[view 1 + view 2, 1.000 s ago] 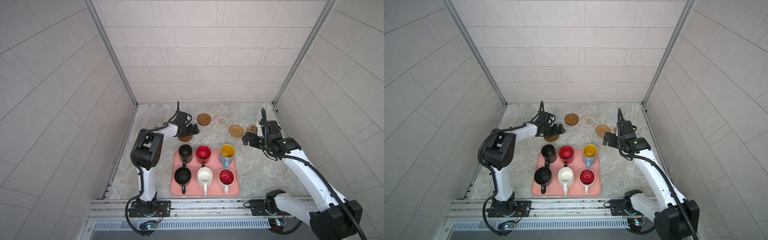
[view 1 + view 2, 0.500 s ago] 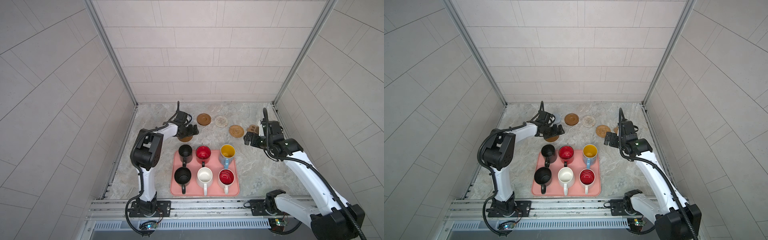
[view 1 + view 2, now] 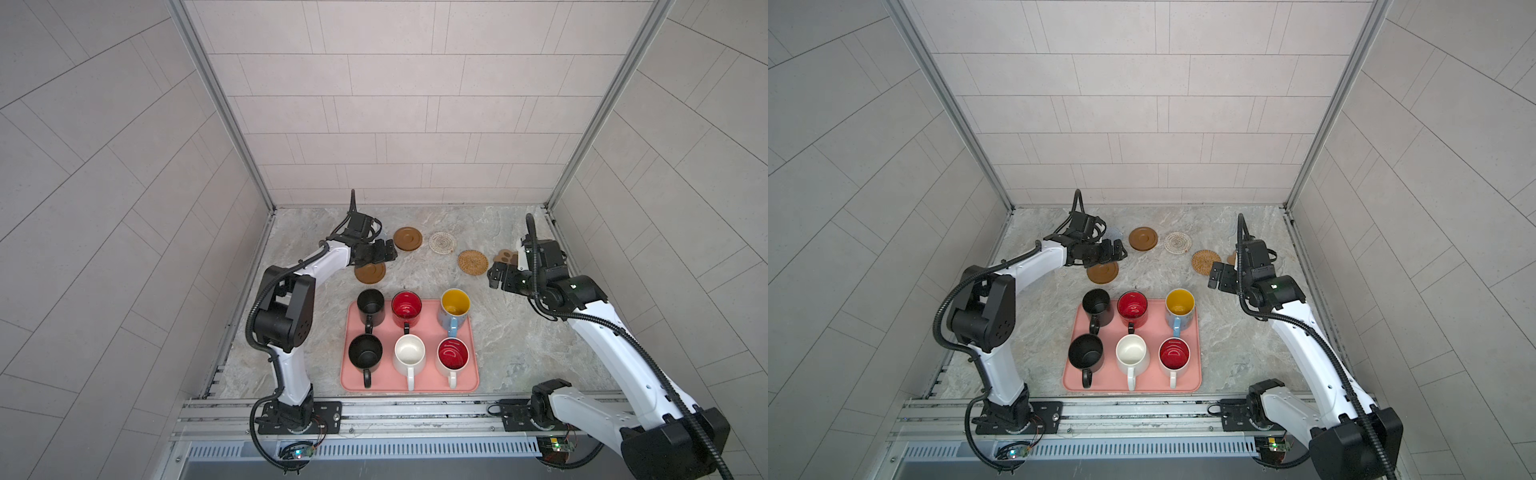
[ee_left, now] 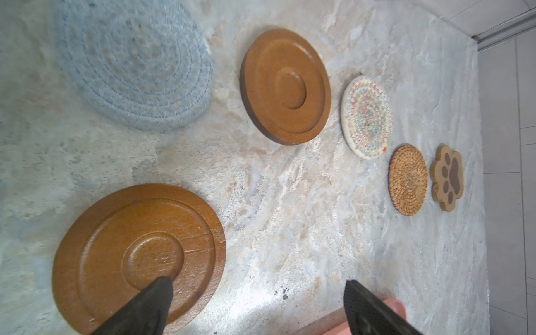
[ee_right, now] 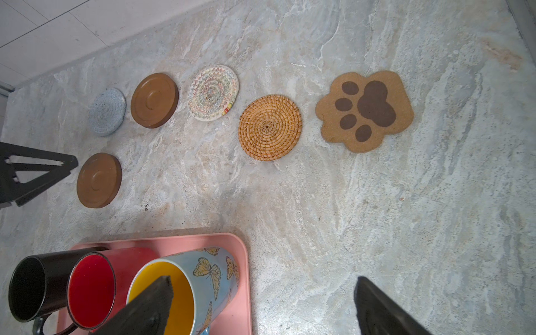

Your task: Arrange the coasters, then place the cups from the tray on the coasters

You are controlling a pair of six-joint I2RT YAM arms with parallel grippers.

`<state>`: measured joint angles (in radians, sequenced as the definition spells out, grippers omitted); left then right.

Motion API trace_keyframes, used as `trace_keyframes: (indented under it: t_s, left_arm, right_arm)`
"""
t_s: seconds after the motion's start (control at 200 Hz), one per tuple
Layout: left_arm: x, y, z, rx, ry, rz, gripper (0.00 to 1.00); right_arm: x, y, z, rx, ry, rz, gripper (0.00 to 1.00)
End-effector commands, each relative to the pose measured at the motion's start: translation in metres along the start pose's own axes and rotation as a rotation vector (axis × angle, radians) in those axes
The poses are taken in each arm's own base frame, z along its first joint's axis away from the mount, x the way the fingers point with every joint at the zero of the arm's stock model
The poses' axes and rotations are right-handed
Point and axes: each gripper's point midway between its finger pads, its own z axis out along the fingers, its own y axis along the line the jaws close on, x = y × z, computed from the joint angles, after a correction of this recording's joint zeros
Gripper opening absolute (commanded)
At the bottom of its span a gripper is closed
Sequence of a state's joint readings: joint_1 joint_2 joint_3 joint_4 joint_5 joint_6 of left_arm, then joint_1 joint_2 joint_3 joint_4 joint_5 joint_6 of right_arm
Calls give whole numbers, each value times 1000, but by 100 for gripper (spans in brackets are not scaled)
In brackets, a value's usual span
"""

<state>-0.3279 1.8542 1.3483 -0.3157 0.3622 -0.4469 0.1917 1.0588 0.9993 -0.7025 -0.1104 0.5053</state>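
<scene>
Left gripper (image 4: 256,287): fingers spread wide, empty, over the nearer brown disc (image 4: 139,258).
Coasters: this disc lies off the tray's far left corner. Toward the table's (image 3: 519,340) far edge, a row: grey-blue woven (image 4: 133,63), brown disc (image 4: 285,85), whitish woven (image 4: 367,117), rattan (image 4: 408,179), paw (image 4: 448,177).
Tray (image 3: 471,374): front middle, with six cups (image 3: 409,353) upright.
Right gripper (image 5: 262,281): fingers wide, empty, beyond the tray's far right corner.

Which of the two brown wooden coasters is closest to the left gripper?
The brown disc nearer the tray, right at the left gripper; its twin lies farther back, beside the whitish woven coaster.
</scene>
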Motion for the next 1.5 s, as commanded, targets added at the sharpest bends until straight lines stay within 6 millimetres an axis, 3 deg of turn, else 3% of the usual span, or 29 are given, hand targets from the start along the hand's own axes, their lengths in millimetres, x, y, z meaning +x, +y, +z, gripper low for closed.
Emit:
trace_keyframes:
  t_s: [0.0, 0.21, 0.465, 0.681, 0.841, 1.036, 1.491]
  left_arm:
    - [-7, -12, -22, 13, -37, 45, 100]
    - [-6, -16, -41, 17, -74, 43, 100]
    - [-2, -15, -59, 22, -123, 23, 100]
    - [7, -12, -70, 20, -147, -4, 100]
    - [14, -9, -79, 15, -157, -12, 100]
    - [22, -5, -88, 3, -169, -17, 100]
    - [27, -2, -91, -2, -174, -33, 100]
  right_arm:
    - [-7, 2, 0, 3, -12, -14, 99]
    - [-10, 6, 15, -7, 5, -33, 100]
    - [-22, 12, 54, -24, 63, -34, 99]
    - [-35, 29, 104, -81, 181, -62, 100]
    - [-40, 33, 148, -100, 247, -51, 100]
    - [-42, 41, 187, -158, 317, -18, 99]
    - [-33, 36, 229, -141, 392, -15, 99]
